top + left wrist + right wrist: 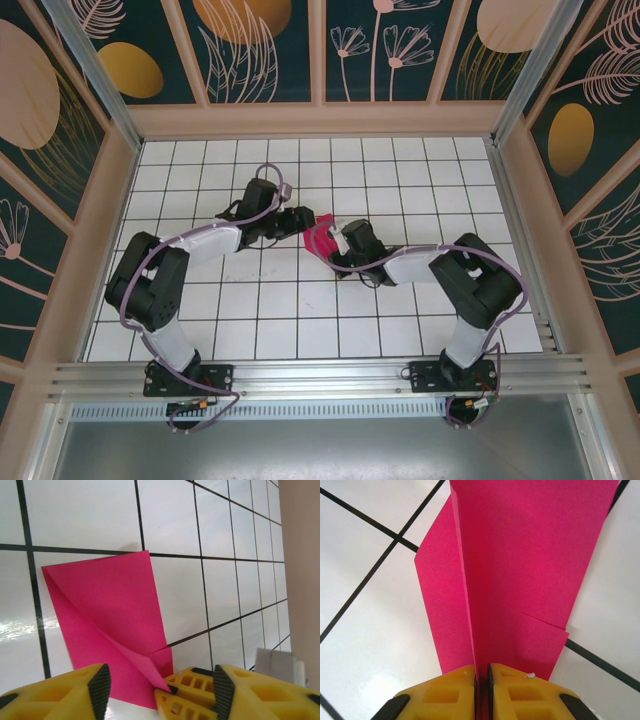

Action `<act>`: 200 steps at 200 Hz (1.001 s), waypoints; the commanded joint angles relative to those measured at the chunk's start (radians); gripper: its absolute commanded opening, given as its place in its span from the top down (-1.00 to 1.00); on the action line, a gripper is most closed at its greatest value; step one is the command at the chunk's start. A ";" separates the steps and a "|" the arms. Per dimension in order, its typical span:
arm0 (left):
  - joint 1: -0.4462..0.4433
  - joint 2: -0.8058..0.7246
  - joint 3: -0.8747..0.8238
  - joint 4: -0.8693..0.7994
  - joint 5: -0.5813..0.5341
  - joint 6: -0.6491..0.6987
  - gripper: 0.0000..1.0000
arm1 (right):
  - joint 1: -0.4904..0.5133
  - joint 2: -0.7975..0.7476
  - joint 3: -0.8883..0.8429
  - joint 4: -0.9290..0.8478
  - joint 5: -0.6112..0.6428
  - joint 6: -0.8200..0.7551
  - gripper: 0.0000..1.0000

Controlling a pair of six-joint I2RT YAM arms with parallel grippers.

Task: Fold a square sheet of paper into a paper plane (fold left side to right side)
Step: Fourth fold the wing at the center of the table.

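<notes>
The folded square sheet of paper (520, 580) is partly raised from the tabletop (365, 630). Its long axis runs straight ahead from the right pincer (481, 672), which is clamped on its near edge. The left pincer (157, 680) stands parted and unloaded, hovering by the sheet's left side, away from that gripped end. No writing is legible.

White table (210, 320), ruled by thin black lines into square tiles, seen from above and bounded by a beige frame (320, 121) at 12, 3 and 9 o'clock and by an aluminium rail (320, 372) at 6 o'clock. A creased magenta-pink sheet of paper (321, 240) rests close to its centre, slightly toward 12 o'clock, one panel lying on the tiles and a fold standing up from it.
</notes>
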 commanded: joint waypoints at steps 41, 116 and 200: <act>-0.016 0.078 -0.027 0.067 0.039 -0.028 0.20 | -0.057 -0.048 -0.048 0.086 -0.172 0.090 0.70; -0.053 0.199 0.054 0.083 0.059 -0.038 0.28 | -0.088 -0.022 -0.041 0.073 -0.219 0.108 0.71; -0.062 0.207 0.068 0.082 0.057 -0.043 0.22 | -0.113 0.020 -0.023 0.036 -0.267 0.119 0.71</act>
